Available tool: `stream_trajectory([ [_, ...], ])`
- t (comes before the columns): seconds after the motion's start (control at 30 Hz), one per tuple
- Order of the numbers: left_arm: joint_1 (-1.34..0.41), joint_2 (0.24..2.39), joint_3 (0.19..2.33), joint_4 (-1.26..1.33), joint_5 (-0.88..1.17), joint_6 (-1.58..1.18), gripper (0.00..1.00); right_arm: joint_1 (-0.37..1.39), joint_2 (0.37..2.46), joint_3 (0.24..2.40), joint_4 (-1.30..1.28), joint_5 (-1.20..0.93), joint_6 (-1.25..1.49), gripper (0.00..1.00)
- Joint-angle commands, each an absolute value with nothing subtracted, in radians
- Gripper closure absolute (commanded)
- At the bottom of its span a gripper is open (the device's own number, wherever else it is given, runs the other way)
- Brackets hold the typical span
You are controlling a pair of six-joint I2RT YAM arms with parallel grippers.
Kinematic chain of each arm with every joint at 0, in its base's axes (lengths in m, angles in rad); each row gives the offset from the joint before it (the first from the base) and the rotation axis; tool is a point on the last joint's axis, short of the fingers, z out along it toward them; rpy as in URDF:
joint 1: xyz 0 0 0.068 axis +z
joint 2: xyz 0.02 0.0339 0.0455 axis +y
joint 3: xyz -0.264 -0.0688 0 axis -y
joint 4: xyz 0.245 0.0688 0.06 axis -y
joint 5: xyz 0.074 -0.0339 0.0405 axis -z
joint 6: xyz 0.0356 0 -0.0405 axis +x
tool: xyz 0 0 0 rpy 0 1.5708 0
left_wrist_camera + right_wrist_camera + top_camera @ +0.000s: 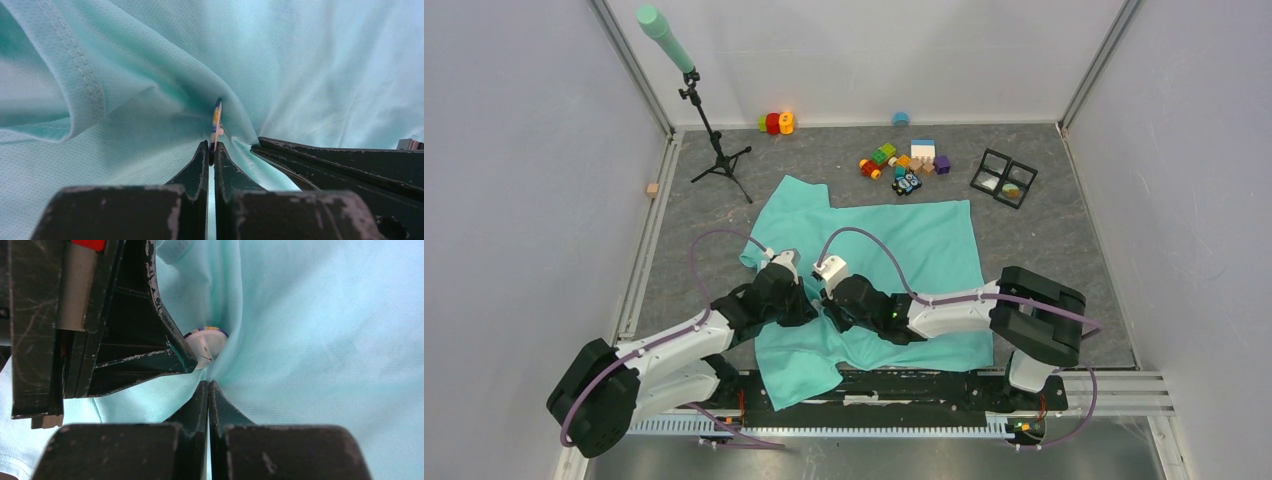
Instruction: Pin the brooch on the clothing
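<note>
Over the near part of the T-shirt the two arms meet, tips almost touching. The left claw is all but closed, its tips clamped on the lower edge of the brooch. The brooch stands upright and edge-on, pressed into a pucker of the fabric. Just beside it, the right claw is pinched tight on a gathered fold of the shirt. From the right wrist, a left finger covers part of the brooch's white back, so only a round sliver shows. A stitched hem humps up to the left of the brooch.

The mint-green shirt lies spread on the grey surface, one sleeve toward the far left. Past it, well apart from the shirt, sit a scatter of toy blocks and a black four-cell tray. A tripod stands near the sleeve, and a small wooden cube is at the left edge. By the back wall are a red-and-yellow toy and a blue piece.
</note>
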State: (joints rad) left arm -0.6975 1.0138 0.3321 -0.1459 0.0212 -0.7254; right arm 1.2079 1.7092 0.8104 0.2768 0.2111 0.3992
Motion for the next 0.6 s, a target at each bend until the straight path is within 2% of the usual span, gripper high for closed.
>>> stream_trajectory([
  [0.0, -0.706, 1.023, 0.348, -0.163, -0.028, -0.744, 0.98, 1.207, 1.667, 0.804, 0.32, 0.234, 0.411, 1.0],
  [0.57, -0.714, 1.07, 0.363, -0.16, -0.027, -0.726, 0.98, 1.207, 1.676, 0.796, 0.389, 0.173, 0.384, 1.0],
])
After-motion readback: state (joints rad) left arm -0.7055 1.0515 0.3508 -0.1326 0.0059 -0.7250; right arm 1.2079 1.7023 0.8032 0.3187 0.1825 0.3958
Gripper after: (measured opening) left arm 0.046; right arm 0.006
